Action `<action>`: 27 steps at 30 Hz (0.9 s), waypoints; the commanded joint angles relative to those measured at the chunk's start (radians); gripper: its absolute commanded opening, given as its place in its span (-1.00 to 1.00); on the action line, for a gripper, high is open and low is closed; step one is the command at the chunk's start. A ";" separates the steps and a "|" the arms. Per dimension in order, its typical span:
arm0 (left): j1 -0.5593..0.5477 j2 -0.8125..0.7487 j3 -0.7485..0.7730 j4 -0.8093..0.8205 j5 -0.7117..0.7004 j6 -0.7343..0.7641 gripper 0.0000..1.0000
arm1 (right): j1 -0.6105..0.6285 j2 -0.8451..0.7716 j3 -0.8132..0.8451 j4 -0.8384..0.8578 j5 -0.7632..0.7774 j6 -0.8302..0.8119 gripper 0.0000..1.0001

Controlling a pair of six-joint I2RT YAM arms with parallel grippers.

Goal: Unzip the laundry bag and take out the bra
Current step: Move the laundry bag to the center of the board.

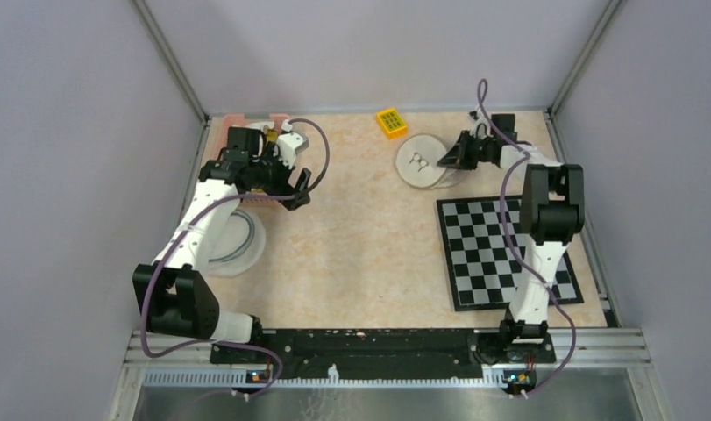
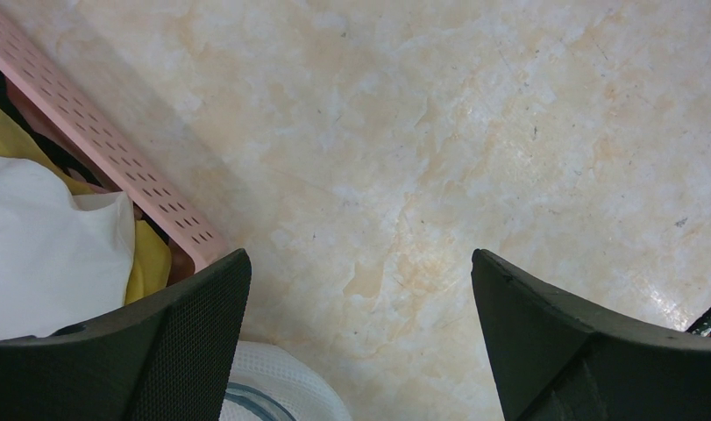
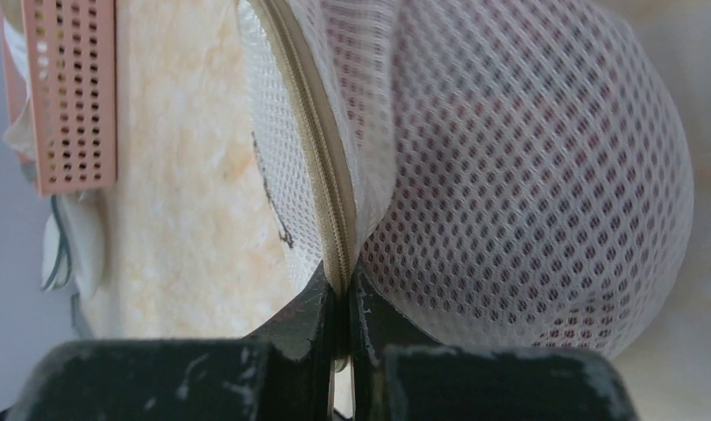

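The laundry bag (image 1: 419, 161) is a round white mesh pouch at the back of the table, right of centre. In the right wrist view its mesh dome (image 3: 527, 193) fills the right-centre of the frame and its beige zipper (image 3: 321, 175) runs down into my right gripper (image 3: 341, 285). That gripper (image 1: 445, 158) is shut on the zipper at the bag's right edge. A dark red tint shows through the mesh; the bra itself is hidden inside. My left gripper (image 2: 360, 254) hangs open over bare table at the back left (image 1: 295, 189), with nothing between its fingers.
A pink perforated basket (image 2: 115, 158) with white and yellow cloth sits just left of the left gripper. A second white mesh round (image 1: 238, 241) lies under the left arm. A yellow box (image 1: 391, 122) is at the back, a checkerboard mat (image 1: 501, 250) at right.
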 commanded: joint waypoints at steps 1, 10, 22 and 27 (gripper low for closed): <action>0.002 -0.064 -0.029 0.084 -0.022 -0.034 0.97 | 0.083 -0.092 -0.097 0.062 -0.097 0.069 -1.00; 0.001 -0.182 -0.111 0.208 -0.032 0.012 0.97 | 0.246 -0.212 -0.244 0.017 -0.184 -0.007 -1.00; -0.033 -0.253 -0.218 0.074 0.257 0.315 0.98 | 0.338 -0.252 -0.368 -0.129 -0.259 -0.155 -1.00; -0.210 -0.249 -0.317 0.126 0.191 0.479 0.97 | 0.359 -0.240 -0.387 -0.141 -0.205 -0.199 -1.00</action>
